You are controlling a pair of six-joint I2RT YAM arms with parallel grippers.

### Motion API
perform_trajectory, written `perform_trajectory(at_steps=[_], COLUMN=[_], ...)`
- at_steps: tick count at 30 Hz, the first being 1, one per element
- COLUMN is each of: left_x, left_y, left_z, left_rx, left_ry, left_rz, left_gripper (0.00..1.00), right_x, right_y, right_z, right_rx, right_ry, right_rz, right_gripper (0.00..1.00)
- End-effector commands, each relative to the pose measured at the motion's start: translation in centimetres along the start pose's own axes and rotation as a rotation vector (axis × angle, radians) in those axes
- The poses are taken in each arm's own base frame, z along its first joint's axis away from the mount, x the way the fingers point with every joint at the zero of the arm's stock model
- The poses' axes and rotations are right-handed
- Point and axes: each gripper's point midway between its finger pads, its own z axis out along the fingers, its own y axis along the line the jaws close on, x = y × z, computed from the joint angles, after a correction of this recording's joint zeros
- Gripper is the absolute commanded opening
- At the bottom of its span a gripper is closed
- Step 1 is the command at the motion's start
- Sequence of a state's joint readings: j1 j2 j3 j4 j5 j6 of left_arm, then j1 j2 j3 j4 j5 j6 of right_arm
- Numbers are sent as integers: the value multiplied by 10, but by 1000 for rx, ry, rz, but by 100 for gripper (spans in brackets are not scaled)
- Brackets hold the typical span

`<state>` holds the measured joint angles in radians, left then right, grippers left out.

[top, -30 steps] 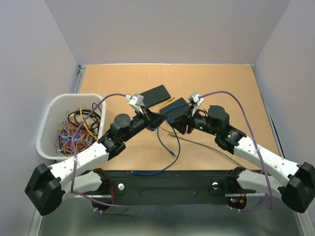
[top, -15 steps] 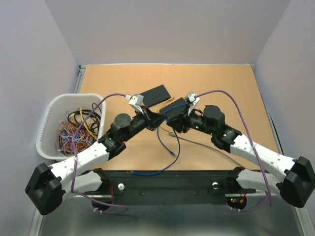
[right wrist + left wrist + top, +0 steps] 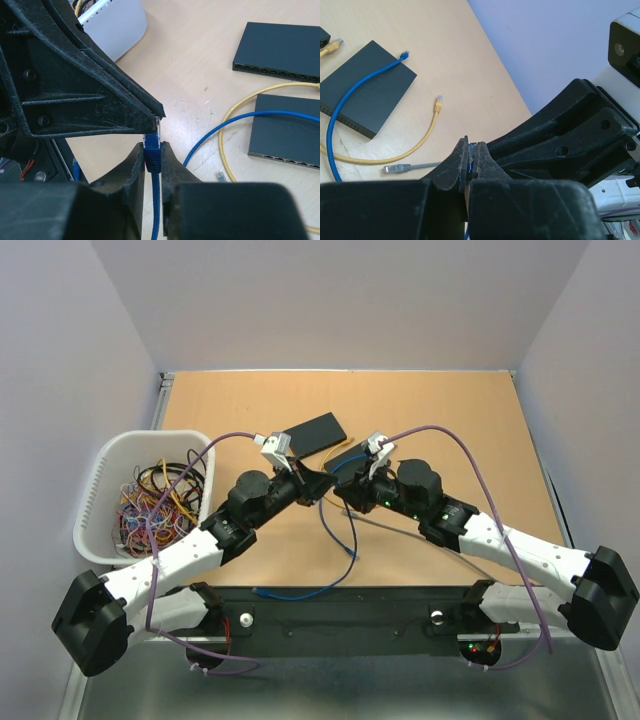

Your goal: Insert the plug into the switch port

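Note:
The plug [image 3: 152, 145] is a blue boot with a clear tip on a blue cable [image 3: 341, 532]. My right gripper [image 3: 153, 150] is shut on the boot, and the cable hangs down between its jaws. My left gripper [image 3: 471, 151] is shut on the plug's tip, with a sliver of blue showing between its fingers. The two grippers meet tip to tip above the table's middle, left gripper [image 3: 324, 483] beside right gripper [image 3: 341, 492]. Two black switches lie behind them: one switch [image 3: 280, 50] shows its port row, the nearer switch [image 3: 286, 131] has a blue cable across it.
A white basket [image 3: 98, 488] of tangled cables stands at the table's left edge. A yellow cable [image 3: 415, 145] and a grey cable with a plug [image 3: 395, 169] lie loose near the nearer switch [image 3: 367, 95]. A blue plug [image 3: 405, 54] rests on that switch's top.
My right arm has moved left up to the left gripper, and its jaws have closed onto the plug's blue boot. The left arm has stayed put.

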<state>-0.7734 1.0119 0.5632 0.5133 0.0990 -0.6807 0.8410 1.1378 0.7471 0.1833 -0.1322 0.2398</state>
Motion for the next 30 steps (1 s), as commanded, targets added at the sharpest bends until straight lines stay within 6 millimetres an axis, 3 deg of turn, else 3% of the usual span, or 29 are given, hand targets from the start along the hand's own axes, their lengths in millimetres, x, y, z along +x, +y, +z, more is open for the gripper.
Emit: perform_trajectory(at_steps=[1,2,3,6,8,9,15,19,30], left_x=[-19,-20,-20,-26,-33,-37,-64,-71,-68], left_y=[-17,-18,-19,-21,-21,-21,-28,-31,-23], left_z=[-3,-4,-5,-13,-22,-26,-54,-65,-73], left_rx=[37,41,44,49,40,36,33,44,30], left_ry=[-55,-58,-59,-83,-121,-138,-250,-289,-307], left_rz=[9,9,14,18,24,28,72,88,124], left_gripper=[1,7,28,58,94,99,99,99,98], right_x=[-40,-38,-36,-29,-24,-21,-4,1,8], right_y=[11,12,17,30,39,44,90,111,135], right_z=[-1,-1,-3,-6,-9,-11,-31,-45,-74], right_rx=[-11,-18,-46,-125,-179,-210,-501,-652,-850], right_ry=[-109,-106,-98,-76,-57,-47,37,74,113], right_rz=[-23,-22,-23,-34,-32,-33,-53,-68,-87], right_gripper=[7,6,3,1,0,1,1,0,1])
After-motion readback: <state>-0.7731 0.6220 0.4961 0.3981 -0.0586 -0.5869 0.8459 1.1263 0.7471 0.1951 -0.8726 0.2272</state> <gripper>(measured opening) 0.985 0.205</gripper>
